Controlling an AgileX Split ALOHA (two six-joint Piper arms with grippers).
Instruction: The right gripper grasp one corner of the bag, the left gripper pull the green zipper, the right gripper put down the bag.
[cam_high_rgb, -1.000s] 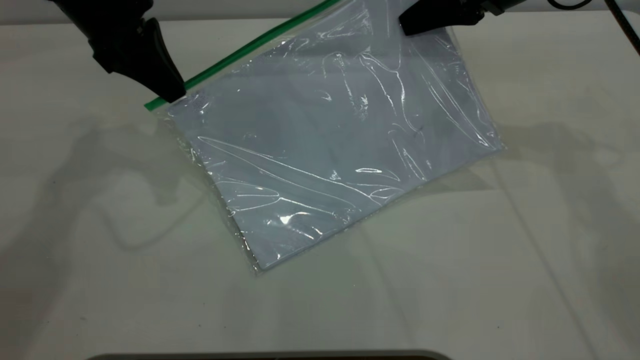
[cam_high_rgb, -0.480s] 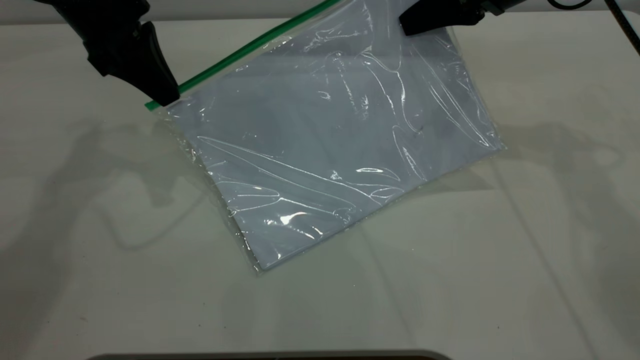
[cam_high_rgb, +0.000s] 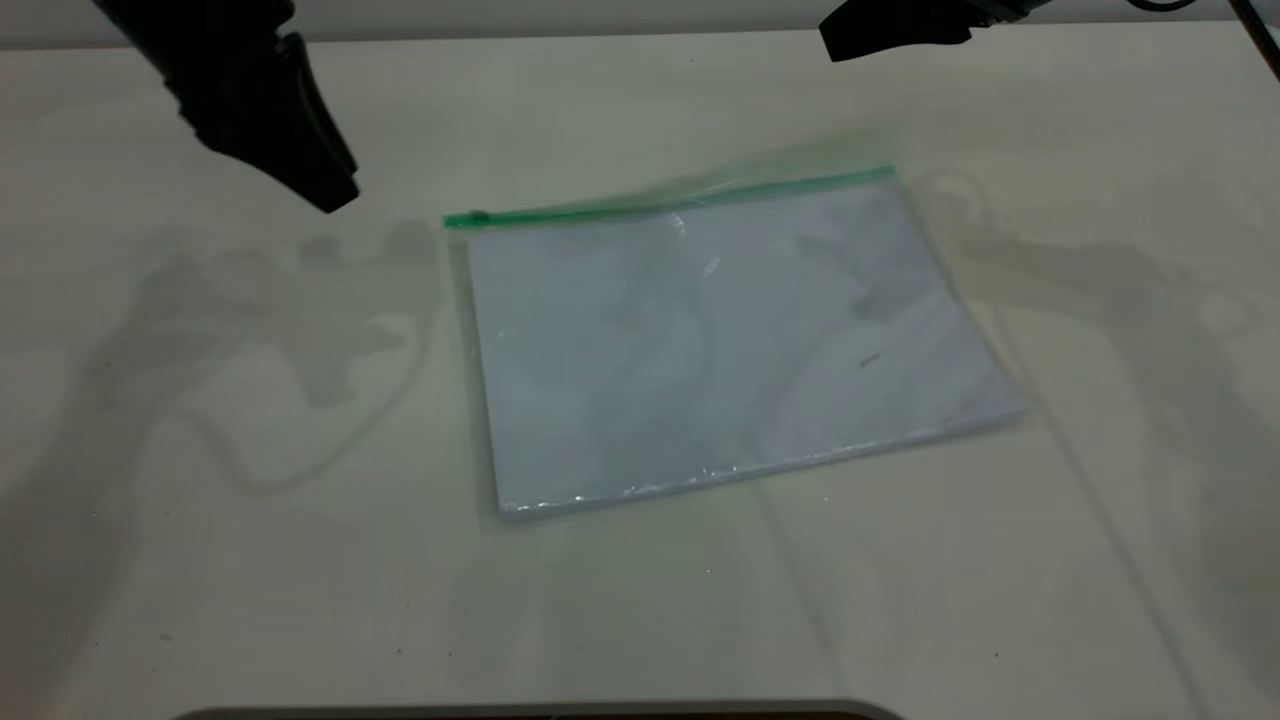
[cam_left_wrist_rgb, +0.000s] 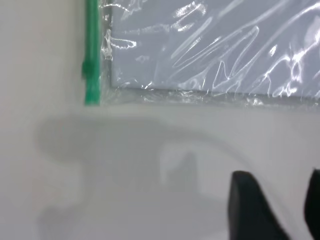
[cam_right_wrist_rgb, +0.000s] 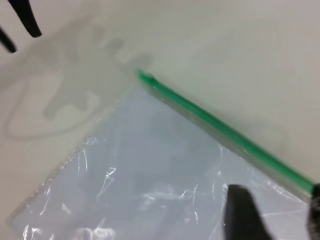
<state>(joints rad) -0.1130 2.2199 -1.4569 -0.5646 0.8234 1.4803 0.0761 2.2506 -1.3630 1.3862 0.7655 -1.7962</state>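
Note:
The bag (cam_high_rgb: 720, 340) lies flat on the white table (cam_high_rgb: 640, 620), held by neither gripper. Its green zipper (cam_high_rgb: 680, 203) runs along the far edge, with the darker slider tab (cam_high_rgb: 478, 218) at the left end. My left gripper (cam_high_rgb: 335, 195) hangs open and empty above the table, left of that end. My right gripper (cam_high_rgb: 835, 45) is open and empty at the far right, above the bag's far right corner. The left wrist view shows the zipper (cam_left_wrist_rgb: 91, 45), the tab (cam_left_wrist_rgb: 89, 67) and my left gripper (cam_left_wrist_rgb: 277, 205). The right wrist view shows the bag (cam_right_wrist_rgb: 150, 165), the zipper (cam_right_wrist_rgb: 220, 132) and my right gripper (cam_right_wrist_rgb: 277, 210).
A black cable (cam_high_rgb: 1262, 30) hangs at the far right corner. A dark rounded edge (cam_high_rgb: 540, 712) runs along the table's front. Bare table surrounds the bag on all sides.
The right gripper has let go of the raised corner and the bag has dropped flat onto the table. The left gripper has come off the zipper end and stands apart from the bag.

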